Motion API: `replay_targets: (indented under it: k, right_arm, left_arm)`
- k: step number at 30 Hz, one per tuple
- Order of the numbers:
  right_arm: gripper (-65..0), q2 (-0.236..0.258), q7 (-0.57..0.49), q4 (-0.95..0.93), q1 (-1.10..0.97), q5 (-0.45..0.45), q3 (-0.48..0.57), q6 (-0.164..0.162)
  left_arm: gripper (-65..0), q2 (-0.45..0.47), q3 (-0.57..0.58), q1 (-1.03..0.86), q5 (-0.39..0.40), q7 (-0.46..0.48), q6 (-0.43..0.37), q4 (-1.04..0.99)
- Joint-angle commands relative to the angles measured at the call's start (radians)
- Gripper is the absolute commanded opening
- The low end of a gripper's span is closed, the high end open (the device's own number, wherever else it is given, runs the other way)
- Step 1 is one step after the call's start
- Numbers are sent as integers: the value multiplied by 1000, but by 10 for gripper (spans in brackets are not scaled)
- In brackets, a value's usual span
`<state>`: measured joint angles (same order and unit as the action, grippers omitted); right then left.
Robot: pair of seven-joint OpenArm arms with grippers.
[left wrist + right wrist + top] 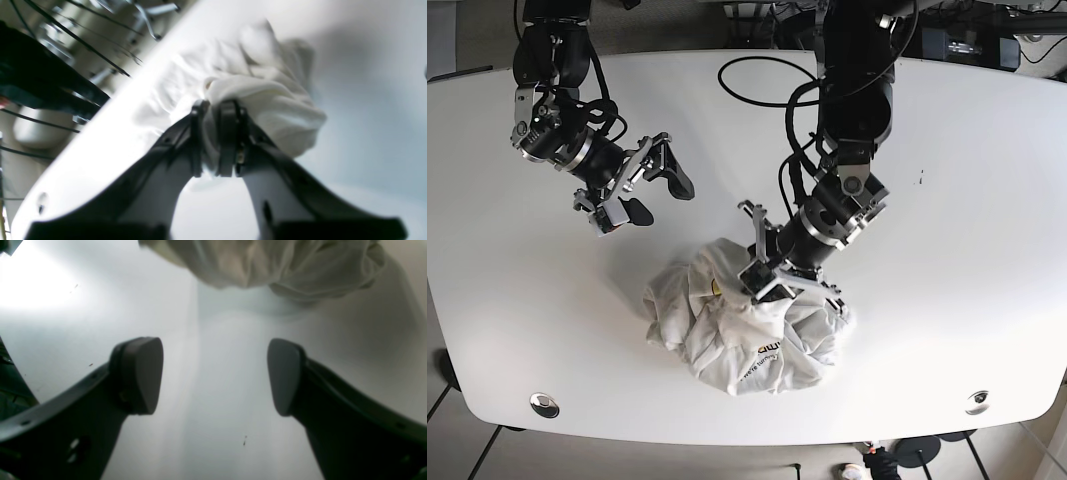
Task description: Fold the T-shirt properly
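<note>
White surface (pixel 947 200), bare around the work. T-shirt (pixel 747 335) lies crumpled in one heap directly under the left claw (pixel 213 136), well apart from the right claw (pixel 215 376). Left claw pressed together, pinching a bunched wad of cloth. Right claw spread, holding nothing, heap just ahead of its pads. Risk, as judged: the pinch likely takes several layers, so lifting could raise the whole bundle rather than open it.
</note>
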<state>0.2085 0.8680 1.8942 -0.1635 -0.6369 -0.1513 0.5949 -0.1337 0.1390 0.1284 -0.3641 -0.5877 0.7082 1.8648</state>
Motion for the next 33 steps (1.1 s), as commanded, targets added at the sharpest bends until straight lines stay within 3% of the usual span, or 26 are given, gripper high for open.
replay_targets:
  k: [1, 3, 4, 10, 13, 14, 17, 22, 25, 27, 31, 33]
  right_arm:
    - [-184, 12, -26, 14, 14, -25, -9, 3]
    - [-184, 2, -26, 14, 14, -25, -61, 3]
    - [-184, 1, -26, 14, 14, -25, -89, 3]
    - [-182, 12, -26, 23, 15, -25, -95, 3]
    - [-182, 10, -26, 24, 15, -25, -67, 6]
    - [-182, 13, -26, 24, 15, -25, -27, 6]
    - [-182, 13, -26, 55, 15, -25, 58, 6]
    - [-182, 16, -26, 60, 61, -18, 246, 3]
    - [-182, 18, -26, 61, 97, 116, 384, 3]
    - [-182, 2, -30, 60, 134, 299, 505, 3]
    - [-182, -54, -132, 31, 146, 579, 631, 10]
    - [-182, -68, -183, -22, 149, 678, 689, 10]
  left_arm:
    - [-403, 24, 0, -34, 20, 22, -10, 39]
    - [-244, 45, -5, -79, 81, 22, -10, 60]
    - [-197, 73, -5, -108, 138, 21, -10, 72]
    - [-279, 200, -48, -201, 284, 2, -10, 149]
    - [-353, 204, -207, -226, 376, 2, -10, 152]
    - [-383, 207, -296, -226, 442, 2, -10, 151]
    - [-397, 216, -474, -229, 558, 1, -10, 147]
    - [-397, 288, -668, -226, 598, 1, -10, 118]
    - [-396, 332, -752, -227, 600, 1, -10, 80]
    - [-396, 366, -792, -233, 601, 1, -10, 40]
    - [-394, 406, -852, -270, 601, 5, -10, -32]
    - [-394, 423, -867, -283, 601, 5, -10, -63]
